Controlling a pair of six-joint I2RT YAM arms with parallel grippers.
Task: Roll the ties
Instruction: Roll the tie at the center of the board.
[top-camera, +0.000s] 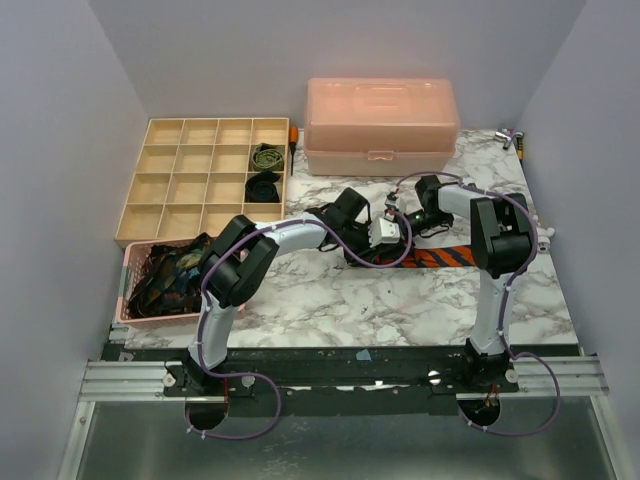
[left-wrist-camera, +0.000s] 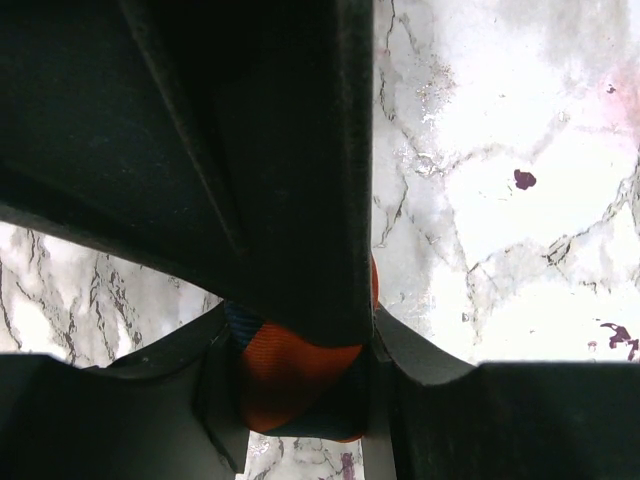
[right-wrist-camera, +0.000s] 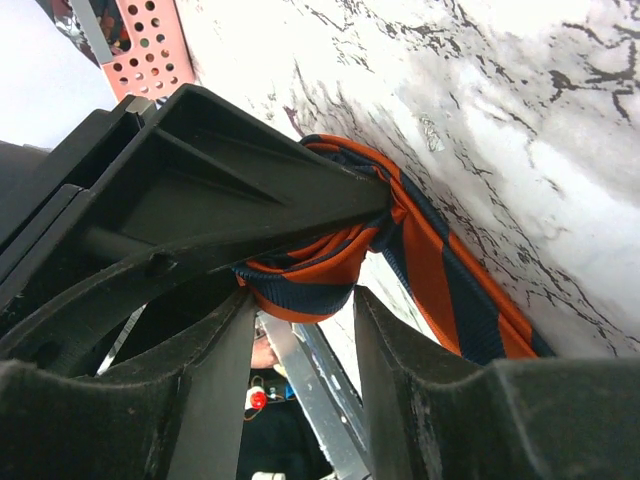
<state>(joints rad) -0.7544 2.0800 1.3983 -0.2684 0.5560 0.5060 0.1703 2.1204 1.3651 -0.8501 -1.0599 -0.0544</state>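
Bearing striped tie (top-camera: 445, 257): marble tabletop (top-camera: 400, 300) (pale walls (top-camera: 60, 150))

striped tie (top-camera: 445, 257) mid-table | olive roll (top-camera: 266, 156) + blk roll (top-camera: 263, 187) in tray (top-camera: 200, 175), adj cells | loose ties (top-camera: 175, 270) in pink basket (top-camera: 160, 318)

**Striped tie on the table, two rolled in the tray**

The orange-and-navy striped tie (top-camera: 445, 257) lies flat across the marble table (top-camera: 330, 300), its left end bunched into a raised fold. A rolled olive tie (top-camera: 267, 156) and a rolled black tie (top-camera: 264, 187) sit in adjoining compartments of the tan tray (top-camera: 190, 165). Dark patterned ties (top-camera: 170, 270) lie heaped in the pink basket (top-camera: 135, 305).
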